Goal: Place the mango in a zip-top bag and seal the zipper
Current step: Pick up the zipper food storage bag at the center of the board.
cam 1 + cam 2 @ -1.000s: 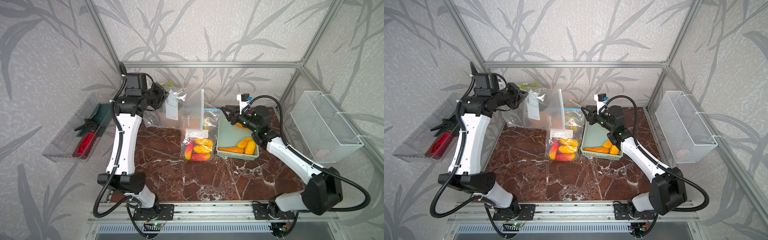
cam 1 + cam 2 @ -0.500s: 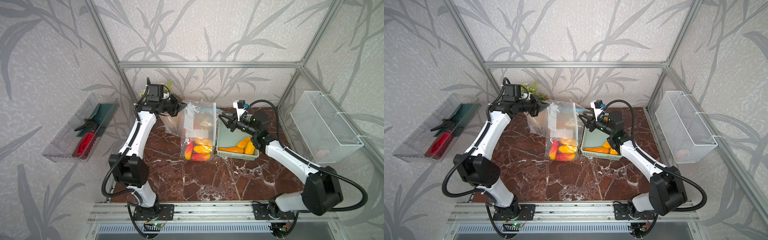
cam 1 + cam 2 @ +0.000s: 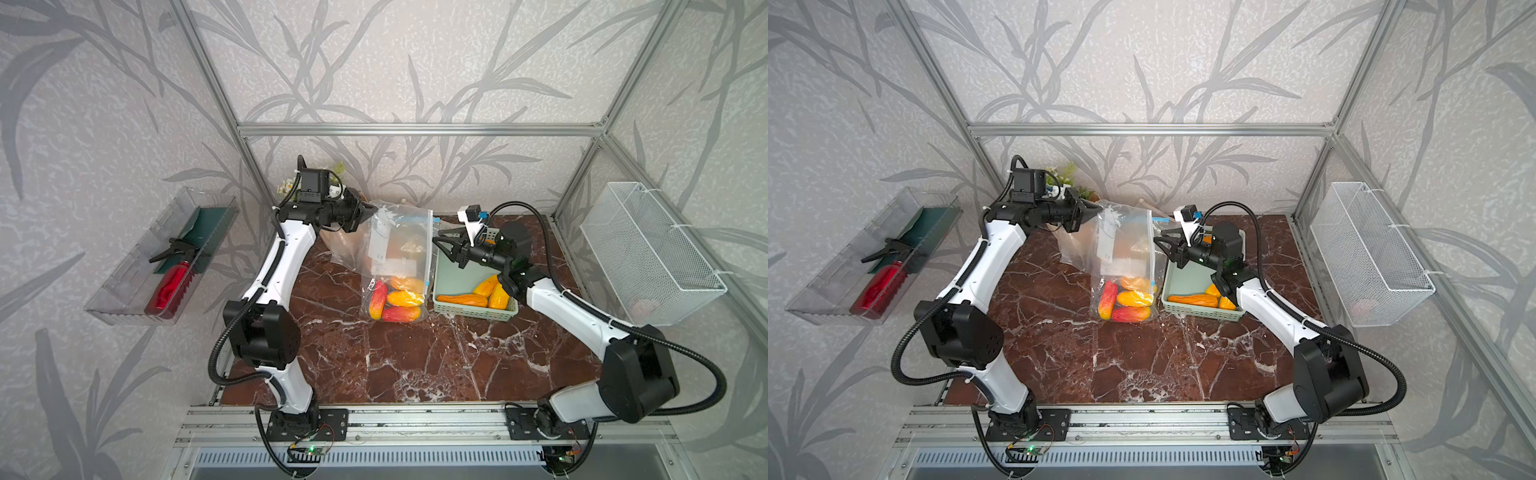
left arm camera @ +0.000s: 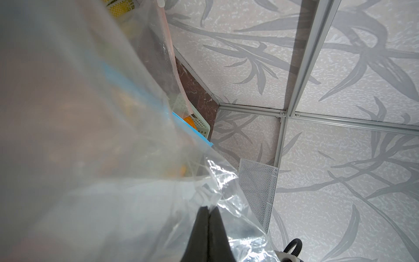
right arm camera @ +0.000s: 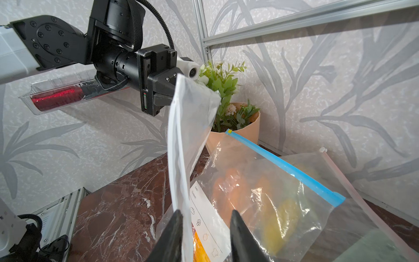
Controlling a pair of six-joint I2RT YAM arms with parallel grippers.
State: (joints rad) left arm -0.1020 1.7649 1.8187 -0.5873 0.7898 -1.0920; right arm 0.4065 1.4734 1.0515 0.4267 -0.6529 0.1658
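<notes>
My left gripper (image 3: 368,210) (image 4: 209,209) is shut on a corner of a clear zip-top bag (image 3: 397,241) (image 5: 190,118) and holds it up so it hangs above the back of the table. My right gripper (image 3: 440,245) (image 5: 205,214) is open at the bag's hanging edge. That edge runs between the jaws, close against one finger. Several yellow-orange mangoes (image 3: 490,289) lie in the pale green basket (image 3: 473,312) under the right arm. No mango shows inside the held bag.
A filled bag of mangoes (image 3: 395,305) lies on the marble beside the basket. Another bag with a pink zipper (image 5: 283,165) lies behind it. A potted plant (image 5: 233,113) stands in the back corner. A wire basket (image 3: 648,253) and a tray with a red bottle (image 3: 166,257) hang on the side walls.
My left arm has swung the held bag from the back left toward the middle and lower. My right gripper has shifted left to the bag's edge.
</notes>
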